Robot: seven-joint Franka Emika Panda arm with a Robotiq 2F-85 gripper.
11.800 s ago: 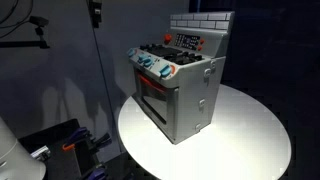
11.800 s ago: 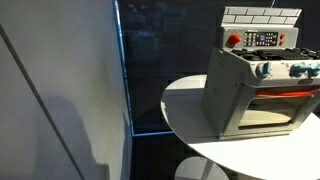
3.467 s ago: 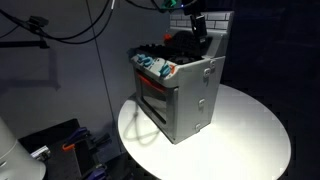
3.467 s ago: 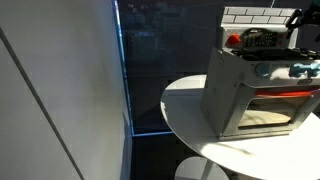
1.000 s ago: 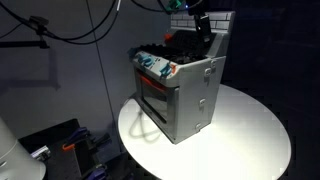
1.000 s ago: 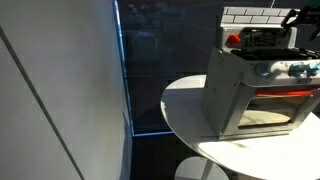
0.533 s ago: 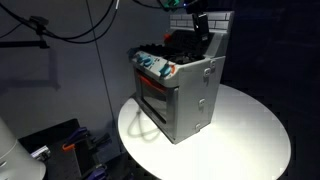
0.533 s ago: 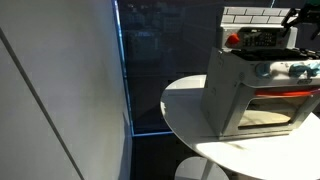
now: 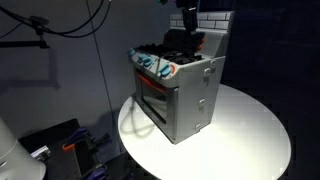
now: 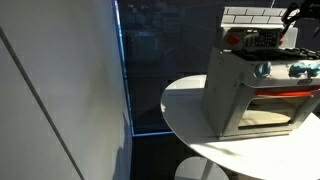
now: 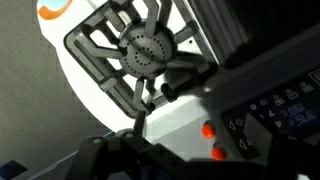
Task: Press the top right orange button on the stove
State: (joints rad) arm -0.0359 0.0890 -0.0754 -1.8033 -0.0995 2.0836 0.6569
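A grey toy stove (image 9: 180,95) stands on a round white table (image 9: 250,130) and shows in both exterior views (image 10: 255,95). Its back panel (image 10: 262,38) carries a display and a red knob. In the wrist view, two small orange buttons sit on the panel, one (image 11: 208,129) above the other (image 11: 219,153), next to a black burner grate (image 11: 145,50). My gripper (image 9: 190,20) hangs just in front of the stove's back panel (image 10: 294,12). It looks open and empty. In the wrist view, its dark body (image 11: 140,155) fills the bottom edge, close to the orange buttons.
The stove's front has blue and orange knobs (image 9: 155,66) and an oven door (image 9: 155,100). A white brick backsplash (image 10: 260,14) tops the stove. A dark wall and cables (image 9: 60,30) lie behind. The table's edge (image 10: 190,105) is near the stove.
My gripper has moved down and across to the stove's control panel. The stove has not moved.
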